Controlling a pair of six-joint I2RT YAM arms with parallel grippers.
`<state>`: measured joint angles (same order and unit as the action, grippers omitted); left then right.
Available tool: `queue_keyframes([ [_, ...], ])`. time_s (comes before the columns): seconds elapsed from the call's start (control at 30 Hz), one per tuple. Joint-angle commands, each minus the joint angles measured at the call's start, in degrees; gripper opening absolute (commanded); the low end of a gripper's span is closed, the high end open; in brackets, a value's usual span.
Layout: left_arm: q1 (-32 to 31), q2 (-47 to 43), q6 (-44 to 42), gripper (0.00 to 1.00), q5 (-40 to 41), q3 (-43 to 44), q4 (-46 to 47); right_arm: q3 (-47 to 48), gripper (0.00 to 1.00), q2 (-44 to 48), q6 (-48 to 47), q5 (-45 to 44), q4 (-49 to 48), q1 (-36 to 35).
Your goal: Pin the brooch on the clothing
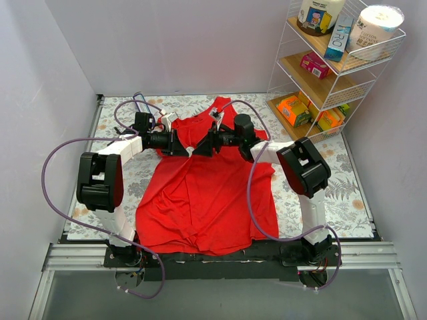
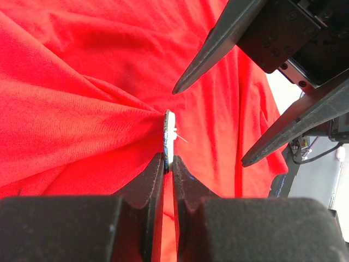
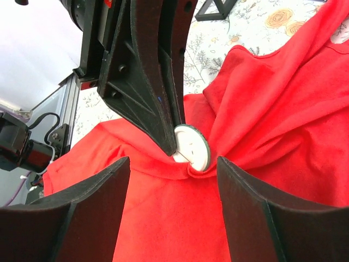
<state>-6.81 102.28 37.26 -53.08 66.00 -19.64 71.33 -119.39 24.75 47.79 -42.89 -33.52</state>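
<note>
A red top (image 1: pixel 200 207) lies spread across a floral table (image 1: pixel 353 193). Over its neck end, toward the table's far edge, the left gripper (image 2: pixel 168 162) is clamped on a round brooch (image 3: pixel 192 147) set against bunched cloth. The right gripper (image 2: pixel 209 126) faces it, jaws apart.

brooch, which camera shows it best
Right wrist view: the brooch shows its round pale face and dark rim, pinched by the left claw against the bunched red top. The left wrist view shows it only edge-on. The top view shows it too small to make out.
</note>
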Motion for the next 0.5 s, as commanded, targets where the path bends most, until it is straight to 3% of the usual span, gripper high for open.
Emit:
queue_keyframes([
  [0.0,0.4,-0.4,-1.4,0.00,-3.8,-0.2,0.1,0.5,0.70,-1.5,0.6,2.0,-4.9,-0.2],
  [0.47,0.4,-0.6,-1.9,0.00,-4.9,0.0,-0.6,1.4,0.67,-5.3,0.6,1.7,-5.1,-0.2],
])
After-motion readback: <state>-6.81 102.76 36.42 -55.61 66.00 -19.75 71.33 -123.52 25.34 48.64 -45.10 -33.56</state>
